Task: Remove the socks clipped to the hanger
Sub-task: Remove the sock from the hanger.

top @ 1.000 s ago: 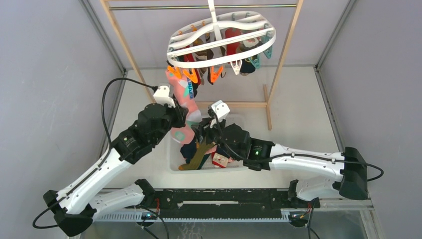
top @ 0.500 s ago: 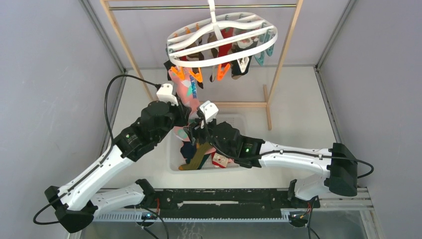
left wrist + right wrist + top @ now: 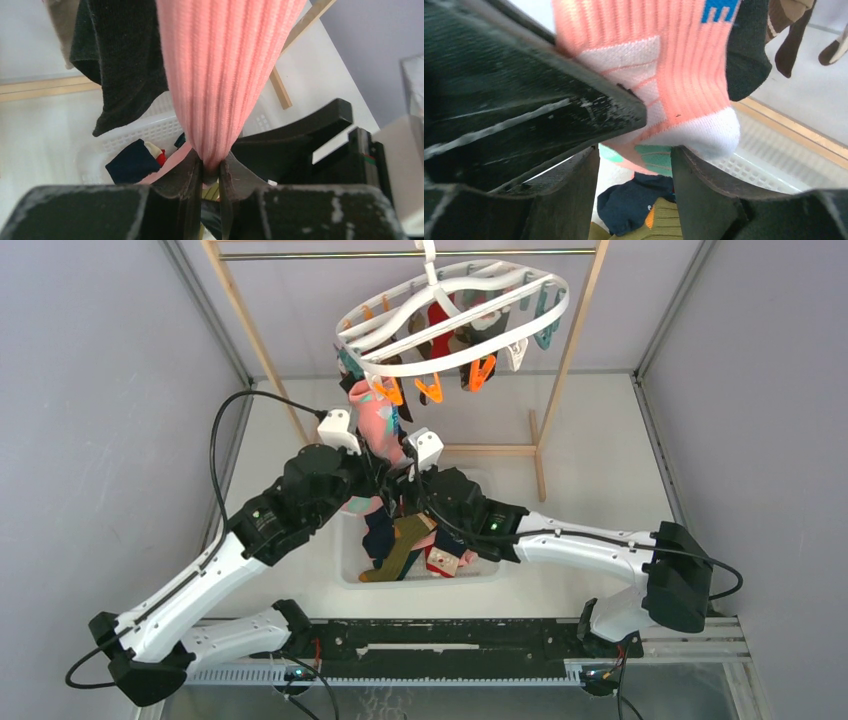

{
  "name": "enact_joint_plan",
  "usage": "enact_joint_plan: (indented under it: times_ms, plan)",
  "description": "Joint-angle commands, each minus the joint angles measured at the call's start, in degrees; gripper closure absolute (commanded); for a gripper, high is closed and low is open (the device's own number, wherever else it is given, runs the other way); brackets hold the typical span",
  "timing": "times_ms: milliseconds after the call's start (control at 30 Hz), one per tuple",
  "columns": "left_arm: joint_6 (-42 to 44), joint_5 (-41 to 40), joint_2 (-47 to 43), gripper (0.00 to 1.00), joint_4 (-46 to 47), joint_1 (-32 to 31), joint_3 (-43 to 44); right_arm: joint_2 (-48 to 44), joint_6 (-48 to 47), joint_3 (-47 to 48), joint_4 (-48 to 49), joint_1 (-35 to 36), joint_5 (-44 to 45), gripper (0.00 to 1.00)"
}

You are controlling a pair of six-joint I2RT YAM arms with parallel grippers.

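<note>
overhead wide view, wrist close-ups, sharing pink sock (image 3: 382, 425)

A white basket (image 3: 347, 570) is shown on a table (image 3: 600, 480), with loose socks (image 3: 400, 550) in navy, olive and red piled inside. Beyond and above the basket, a white oval hanger (image 3: 452, 354) is hung at a tilt from a wooden rack (image 3: 495, 450), with orange clips (image 3: 431, 390) and dark socks (image 3: 440, 340) dangling beneath it. A pink sock (image 3: 378, 425) is seen hanging from the hanger down toward the basket's far left corner. Over that corner, the left gripper (image 3: 372, 480) is shut on the sock and the right gripper (image 3: 402, 488) is positioned against it; whether its fingers are closing around the sock cannot be made out.
</note>
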Motion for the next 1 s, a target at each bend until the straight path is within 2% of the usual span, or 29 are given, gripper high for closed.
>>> enact_joint_plan:
  times_ms: [0,100,233,433,733,967]
  plan:
    - [-2.1,4.2,-1.4,0.8,2.6,-0.5,2.9,0.6,3.7,2.3,3.3,-1.5,-1.2,0.4]
    - [-2.7,5.4,-1.7,0.79,3.4,-0.5,2.4,0.3,5.1,1.4,4.2,-2.5,-3.0,0.51]
    - [-2.9,6.1,-2.3,0.79,3.7,-0.6,2.2,-1.5,5.7,-0.4,5.0,-3.5,-5.0,0.7]
    - [-3.0,6.5,-2.4,0.73,4.1,-0.6,2.2,-4.6,6.8,-2.7,5.0,-5.5,-8.5,0.88]
    - [-2.5,5.9,-3.6,0.47,3.6,-0.6,2.8,-9.3,7.0,-5.9,3.5,-7.6,-10.9,0.92]
    - [-2.2,5.1,-5.5,0.42,2.4,-0.6,3.3,-12.4,7.0,-9.0,2.5,-9.4,-11.7,0.92]
